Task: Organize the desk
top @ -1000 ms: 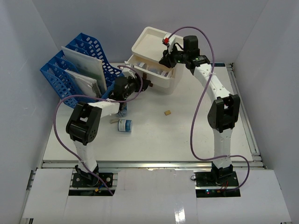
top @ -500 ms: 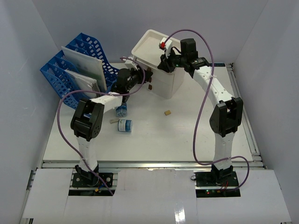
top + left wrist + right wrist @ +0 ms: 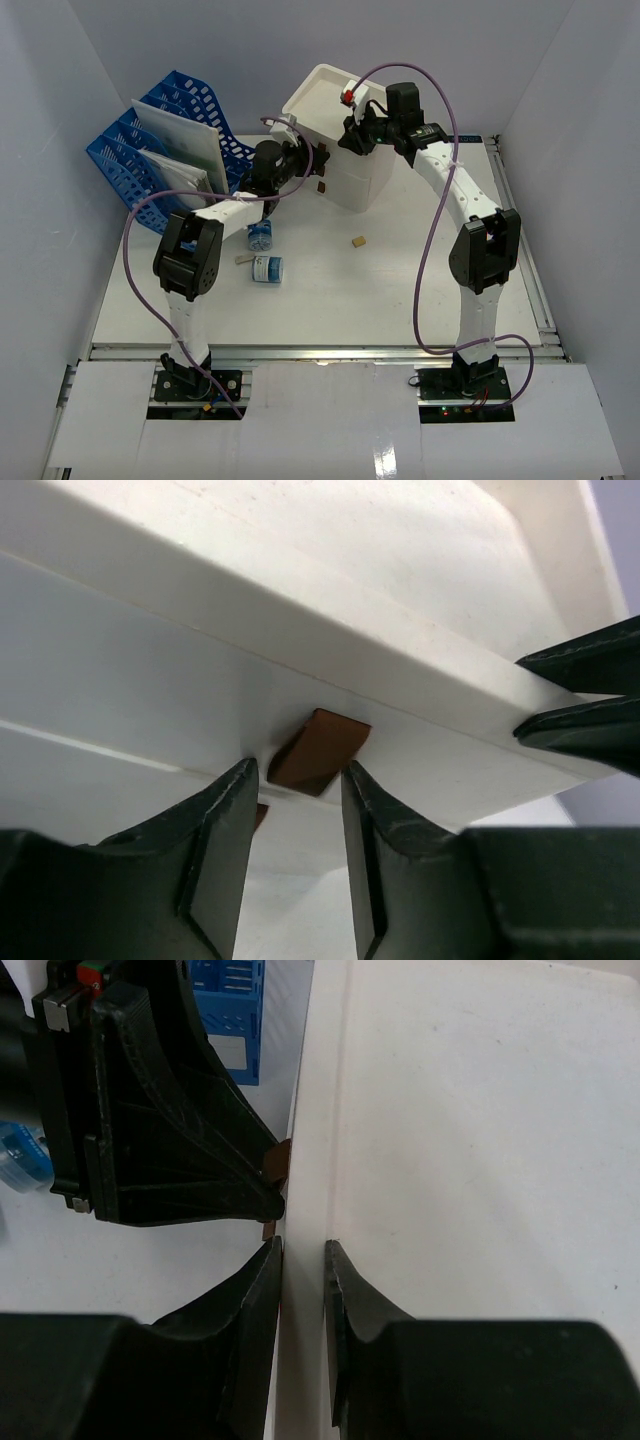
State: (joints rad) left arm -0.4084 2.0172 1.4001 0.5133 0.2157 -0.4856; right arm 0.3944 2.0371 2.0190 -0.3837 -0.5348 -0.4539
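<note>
The white desk (image 3: 400, 290) holds a white three-drawer box (image 3: 352, 188) at the back centre, its drawers shut. My left gripper (image 3: 318, 168) is open at the box's front. In the left wrist view its fingertips (image 3: 300, 770) stand either side of a brown drawer handle (image 3: 318, 752), just short of it. My right gripper (image 3: 352, 135) is shut on the box's top rim. The right wrist view (image 3: 302, 1250) shows the thin white wall (image 3: 305, 1160) pinched between the jaws.
Blue file trays (image 3: 170, 150) with white papers stand at the back left. Two small blue-and-white jars (image 3: 267, 269) (image 3: 260, 236) lie by the left arm. A small tan block (image 3: 357, 241) and a tan scrap (image 3: 241, 260) lie mid-desk.
The top drawer stood open a second ago and is now shut. My left gripper moved toward the box front. My right gripper barely moved.
</note>
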